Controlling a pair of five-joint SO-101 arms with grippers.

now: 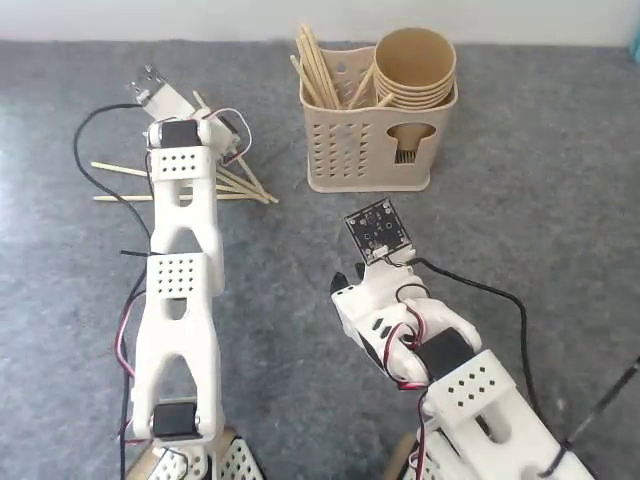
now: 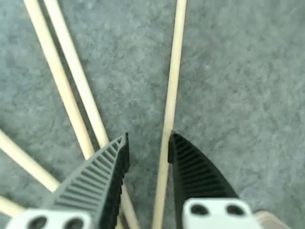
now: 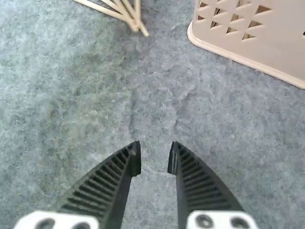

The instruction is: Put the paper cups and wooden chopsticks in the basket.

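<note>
Felt mat (image 1: 560, 200), grey and fuzzy, covers the whole table. Two white plastic arms sit on it: the left arm (image 1: 180, 290) stretches from 7 o'clock up toward 10, and the right arm (image 1: 470, 390) sits folded at 5 o'clock.

Next is the basket (image 1: 350, 150), up at 12 o'clock. It's beige plastic and boxy with rounded corners and slotted walls. The paper cups (image 1: 415, 60) are nested in a stack of brown card cones on its 3 o'clock side. A bunch of wooden chopsticks (image 1: 318, 65) stands leaning on its 9 o'clock side.

More loose chopsticks (image 1: 240, 185), thin pale wood, lie fanned out on the mat at 10 o'clock, right under the left wrist.

The left gripper (image 2: 147, 138) has black ribbed fingers standing apart. One chopstick (image 2: 174, 71) runs through the gap, right against one finger and not squeezed. The right gripper (image 3: 153, 155) has the same ribbed fingers, parted a little over bare felt.
</note>
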